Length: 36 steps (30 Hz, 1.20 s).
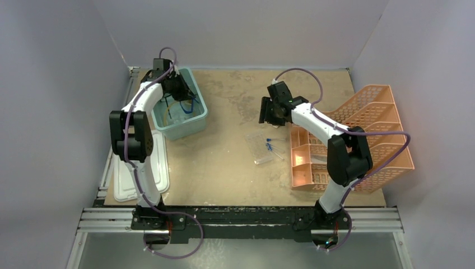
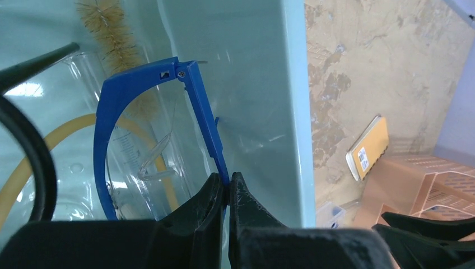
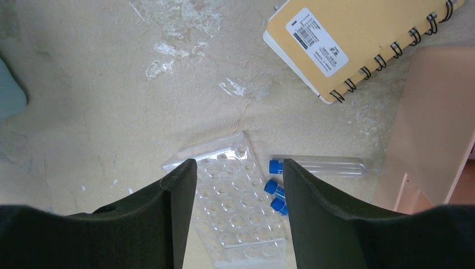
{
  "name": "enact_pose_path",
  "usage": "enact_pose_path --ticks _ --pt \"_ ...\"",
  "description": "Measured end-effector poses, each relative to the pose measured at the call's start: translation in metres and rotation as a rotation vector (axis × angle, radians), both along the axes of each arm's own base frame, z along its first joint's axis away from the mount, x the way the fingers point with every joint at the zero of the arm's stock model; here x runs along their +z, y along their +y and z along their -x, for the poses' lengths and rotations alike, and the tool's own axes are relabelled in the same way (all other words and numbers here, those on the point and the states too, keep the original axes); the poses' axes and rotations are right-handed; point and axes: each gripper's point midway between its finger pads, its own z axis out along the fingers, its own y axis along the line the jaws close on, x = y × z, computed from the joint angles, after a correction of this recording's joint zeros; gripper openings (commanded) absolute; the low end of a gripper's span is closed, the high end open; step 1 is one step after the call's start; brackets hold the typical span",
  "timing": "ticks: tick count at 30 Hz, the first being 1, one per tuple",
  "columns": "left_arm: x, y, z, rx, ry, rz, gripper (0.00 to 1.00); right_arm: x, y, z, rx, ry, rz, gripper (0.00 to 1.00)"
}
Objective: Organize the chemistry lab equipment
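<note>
My left gripper [image 2: 228, 180] reaches into the teal tub [image 1: 197, 124] and is shut on the thin side arm of the blue-framed clear goggles [image 2: 115, 98]. Beside the goggles in the tub lie amber tubing [image 2: 31, 154], a clear graduated beaker [image 2: 131, 154], a bristle brush [image 2: 115, 39] and a black wire ring [image 2: 39, 174]. My right gripper [image 3: 240, 165] hangs open above the table, holding nothing. Below it lies the clear rack [image 3: 238, 210], with blue-capped tubes [image 3: 275, 167] just to its right. From above, the rack [image 1: 257, 148] and tubes [image 1: 271, 147] sit mid-table.
A yellow spiral notebook [image 3: 353, 45] lies on the table beyond the tubes. The orange tiered mesh tray [image 1: 364, 140] stands at the right edge. The tub's white lid [image 1: 162, 176] rests at the near left, by the left arm's base.
</note>
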Motion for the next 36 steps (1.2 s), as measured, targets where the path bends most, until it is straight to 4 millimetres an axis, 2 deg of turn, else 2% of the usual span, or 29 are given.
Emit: enact_pose_path --ticks 4,10,16,21,23,25,29,33,36 --pt "-0.008 -0.001 -0.006 -0.002 0.009 -0.038 0.11 0.003 0.002 -0.006 0.004 -0.011 0.000 0.60" --pt "-0.009 0.009 -0.009 0.033 0.015 -0.111 0.29 0.001 0.000 -0.006 0.005 -0.009 0.006 0.60" --pt "0.001 0.013 -0.013 0.048 -0.002 -0.166 0.38 0.002 -0.001 -0.007 0.006 -0.012 0.011 0.61" --pt "0.008 0.011 -0.006 0.056 0.010 -0.214 0.42 0.004 -0.005 -0.008 -0.003 -0.025 0.031 0.61" --pt "0.018 0.011 0.001 0.057 0.002 -0.237 0.43 0.007 -0.007 -0.009 -0.007 -0.037 0.037 0.61" --pt "0.037 0.008 0.007 0.057 -0.038 -0.254 0.44 0.013 -0.010 -0.010 -0.010 -0.053 0.045 0.61" --pt "0.088 -0.009 0.029 0.043 -0.160 -0.266 0.47 0.019 -0.013 -0.006 0.003 -0.073 0.053 0.60" --pt "0.133 -0.038 0.060 -0.006 -0.293 -0.241 0.49 0.010 -0.021 0.007 0.049 -0.056 0.090 0.54" --pt "0.145 -0.054 0.083 -0.048 -0.348 -0.213 0.52 -0.004 -0.027 0.018 0.108 -0.024 0.132 0.53"
